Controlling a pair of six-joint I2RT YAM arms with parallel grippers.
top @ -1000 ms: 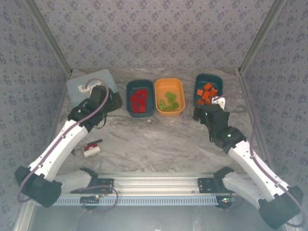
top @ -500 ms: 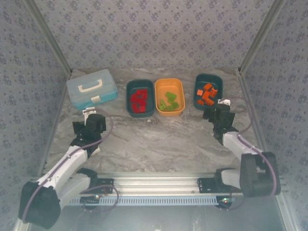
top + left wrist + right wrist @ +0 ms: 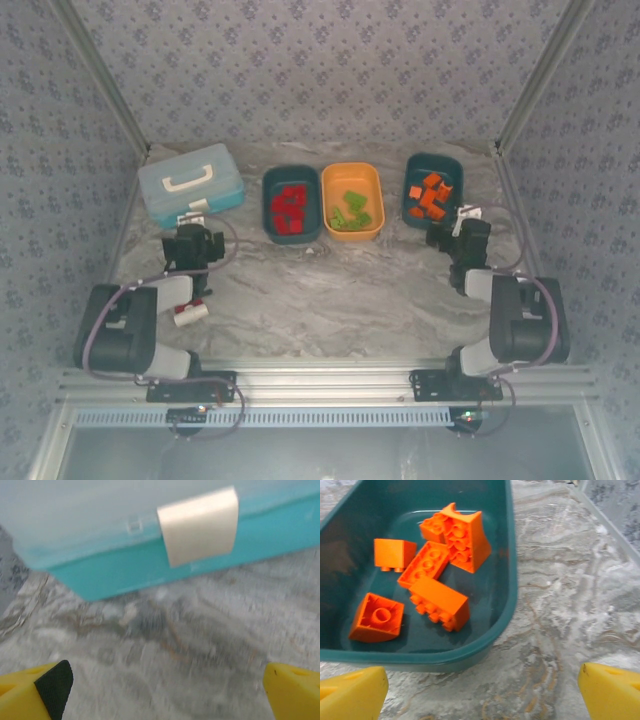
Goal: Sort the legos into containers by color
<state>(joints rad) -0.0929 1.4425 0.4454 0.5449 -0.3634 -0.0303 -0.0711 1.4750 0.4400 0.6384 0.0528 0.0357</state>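
The orange tub (image 3: pixel 352 167) sits mid-table near the back wall and holds the green legos (image 3: pixel 352 216), heaped toward its near end. Just beside the orange tub on its left, almost touching, is a dark teal tub (image 3: pixel 291 169) with the red legos (image 3: pixel 289 208) gathered inside. To the orange tub's right, a small gap away and set slightly farther back, the second teal tub (image 3: pixel 433 157) holds the orange legos (image 3: pixel 430 196). In the right wrist view about six of these lie loose on that tub's floor (image 3: pixel 440 602), one turned underside up and some leaning on each other.

The right gripper (image 3: pixel 458 225) is right of the orange tub and nearer the arm bases, just off the near end of the second teal tub (image 3: pixel 506 580). Its yellow fingers (image 3: pixel 355 692) stand wide apart with nothing between them (only marbled table shows in the gap).

The left gripper (image 3: pixel 192 222) is well left of the orange tub, beyond the red-filled tub, low over the table (image 3: pixel 330 290). It faces the light blue case (image 3: pixel 190 183), whose white latch (image 3: pixel 200 525) shows in the left wrist view. Its fingers (image 3: pixel 35 692) are also spread wide and empty.

A small white cylinder with a red end (image 3: pixel 190 313) lies on the table left of and well nearer than the orange tub.
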